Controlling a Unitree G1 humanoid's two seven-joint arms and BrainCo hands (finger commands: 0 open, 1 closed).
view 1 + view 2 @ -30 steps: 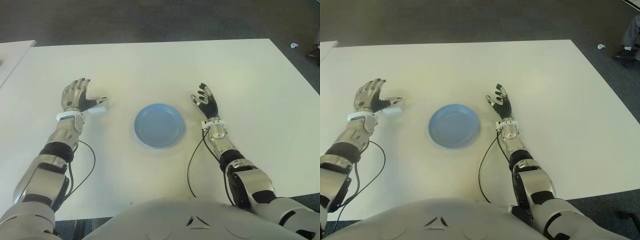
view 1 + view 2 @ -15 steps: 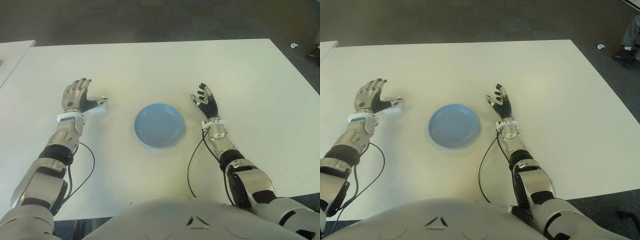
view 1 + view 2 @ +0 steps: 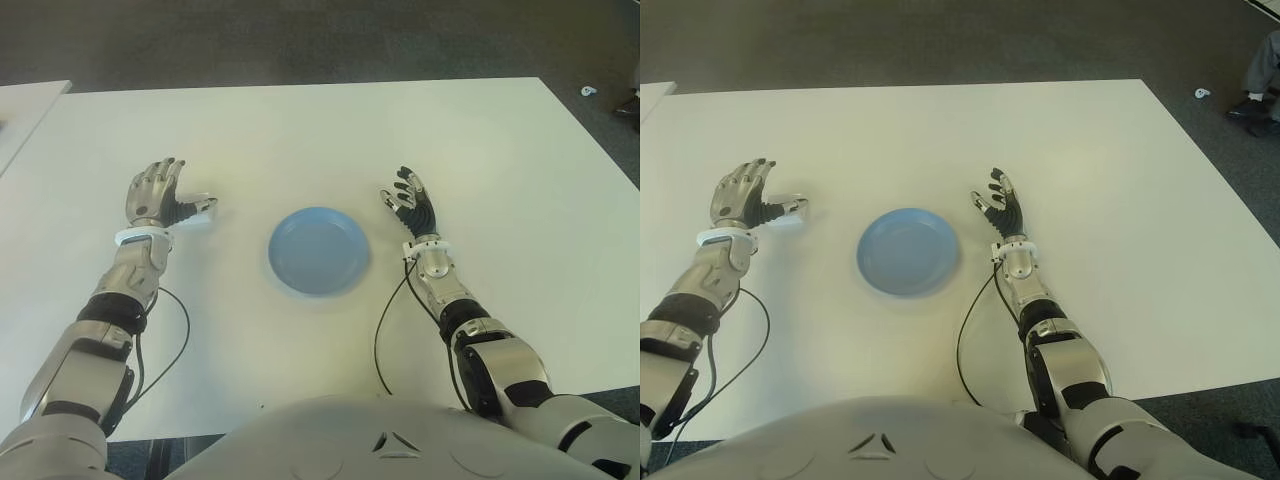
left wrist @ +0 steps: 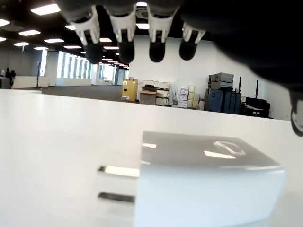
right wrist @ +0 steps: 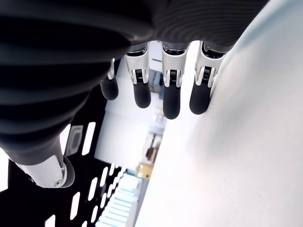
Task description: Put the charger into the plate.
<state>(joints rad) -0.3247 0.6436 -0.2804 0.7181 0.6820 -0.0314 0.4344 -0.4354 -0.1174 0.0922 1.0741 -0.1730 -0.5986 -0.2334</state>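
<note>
Left wrist view: glossy white boxy charger, metal prongs.

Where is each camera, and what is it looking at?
Left eye: on the head, looking down at the table, blue plate, both arms.
Right eye: beside it, same scene.
Left wrist: looks past the left hand's fingers at the charger, which the eyes share.
Right wrist: right hand's fingers, table.
</note>
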